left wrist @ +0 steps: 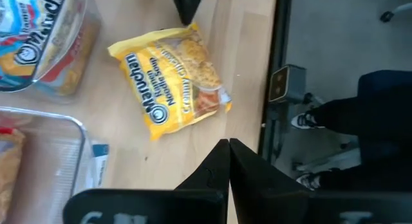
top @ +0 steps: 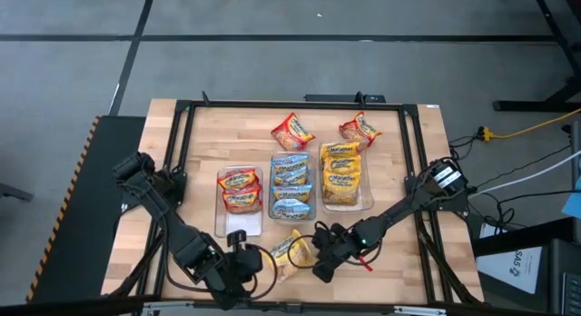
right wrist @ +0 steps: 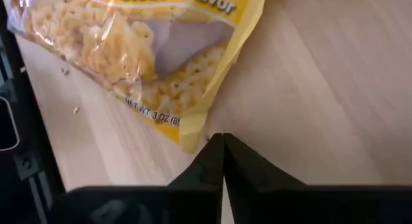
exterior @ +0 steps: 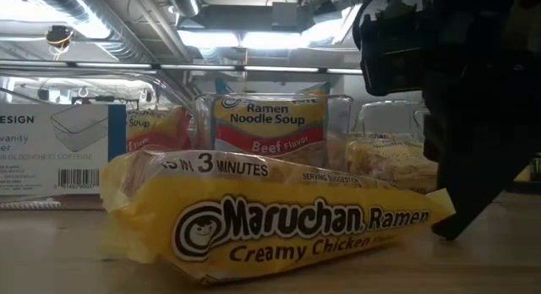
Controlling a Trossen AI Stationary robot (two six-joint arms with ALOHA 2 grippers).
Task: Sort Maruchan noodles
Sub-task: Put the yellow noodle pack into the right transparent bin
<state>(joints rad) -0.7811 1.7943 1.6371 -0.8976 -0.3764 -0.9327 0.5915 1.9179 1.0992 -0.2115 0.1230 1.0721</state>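
Note:
A yellow Maruchan packet (top: 292, 251) lies flat on the wooden table near its front edge, between my two grippers; it also shows in the low view (exterior: 270, 222) and the left wrist view (left wrist: 174, 79). My right gripper (top: 318, 261) is shut, its tips down at the packet's corner (right wrist: 192, 141). My left gripper (left wrist: 228, 145) is shut and hangs above the table to the packet's left, touching nothing. Two red-orange packets (top: 292, 130) (top: 360, 130) lie loose near the far edge. My right gripper comes slanting down from the table's right side, and its shut fingertips (right wrist: 215, 139) stand right against the seam edge at the yellow packet's corner. I cannot tell whether any film is caught between them. The packet lies flat on the table.
Three clear bins stand side by side mid-table: the left one (top: 238, 227) holds red-orange packets, the middle one (top: 290, 207) blue ones, the right one (top: 347, 205) yellow ones. A black frame (top: 416, 125) runs around the table. Bare wood lies along the front edge.

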